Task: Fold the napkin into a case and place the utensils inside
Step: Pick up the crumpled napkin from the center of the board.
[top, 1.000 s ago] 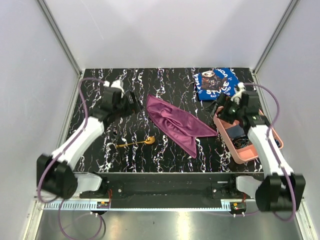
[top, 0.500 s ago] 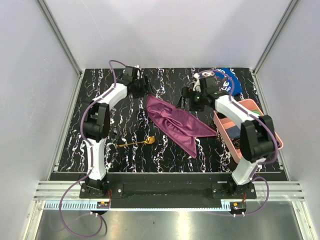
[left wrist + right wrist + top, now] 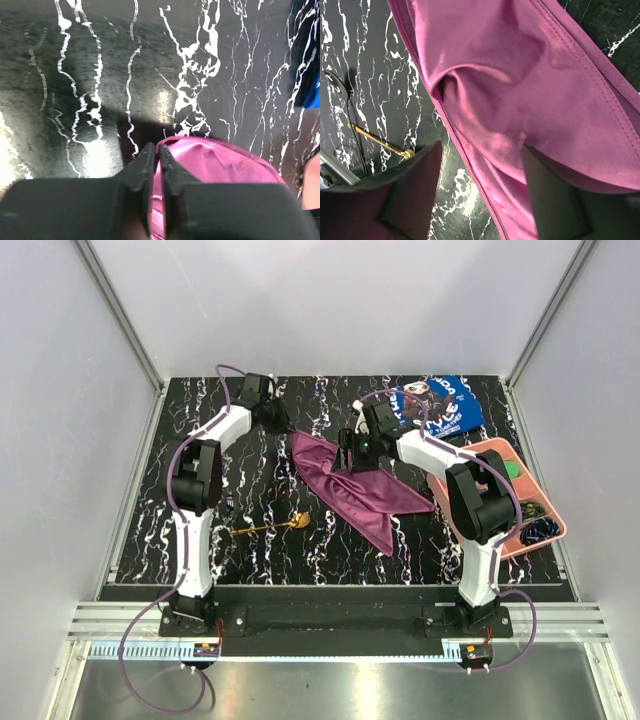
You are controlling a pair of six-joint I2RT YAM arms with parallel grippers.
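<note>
Well, we see a black table [image 3: 250,500] veined with white like marble, closed in by pale walls [image 3: 330,310] with metal posts at the far corners. At the right edge sits a pink tray [image 3: 556,510] with compartments. One holds a small green thing [image 3: 513,469], and another holds a tangle of dark blue and black bits [image 3: 540,530] too small for us to name. Just beyond the tray lies a blue cloth [image 3: 445,405] with white lettering. The napkin [image 3: 360,490] lies rumpled in the middle of the table, in loose folds and not yet a case, its long point reaching toward the tray. The spoon [image 3: 270,528] lies on the bare table near the napkin's left side, apart from it, its bowl toward the cloth. The left gripper [image 3: 156,155] is at the napkin's far left corner, its fingers drawn almost together with the purple edge nipped between them. The right gripper [image 3: 482,146] hangs low over the napkin's far middle, its fingers spread wide on either side of a raised fold, gripping nothing.
</note>
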